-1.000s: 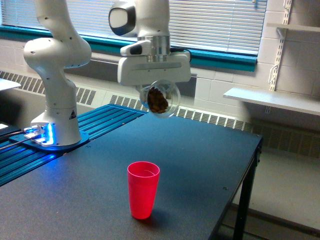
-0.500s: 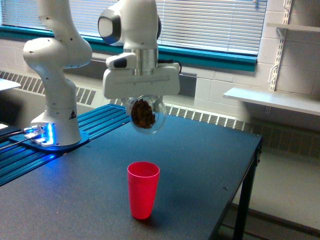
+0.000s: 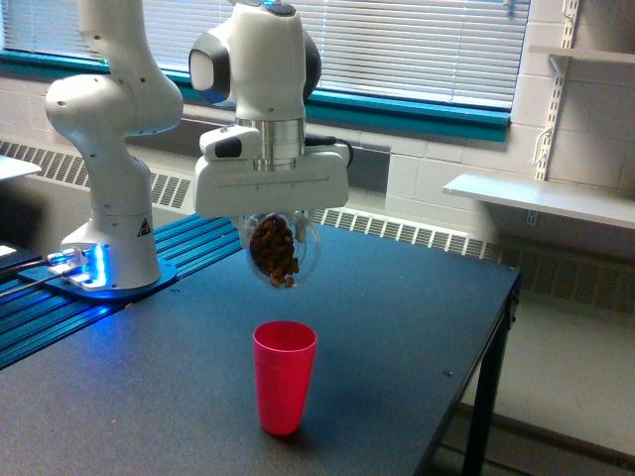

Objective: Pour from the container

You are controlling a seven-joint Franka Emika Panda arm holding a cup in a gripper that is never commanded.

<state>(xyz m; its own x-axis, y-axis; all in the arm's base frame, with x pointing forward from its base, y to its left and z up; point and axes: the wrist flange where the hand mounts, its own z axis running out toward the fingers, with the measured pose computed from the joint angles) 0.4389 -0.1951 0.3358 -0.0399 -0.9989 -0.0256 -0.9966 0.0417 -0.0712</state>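
Container (image 3: 280,248), clear and ribbed, tilted, holds brown pieces.

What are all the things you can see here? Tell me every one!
clear cup: one, see-through, tipped over in the air above the red cup, held by the pincer
brown bits: a heap, brown, inside the clear cup, some at its lower lip
red cup: one, red, upright on the table, near its front edge
table: one, dark, fills the lower part of the view
window blinds: white, along the back wall
wall shelves: two, white, at the exterior view's right
robot base: one, white with a blue light, at the exterior view's left
pincer: one, white, shut on the clear cup
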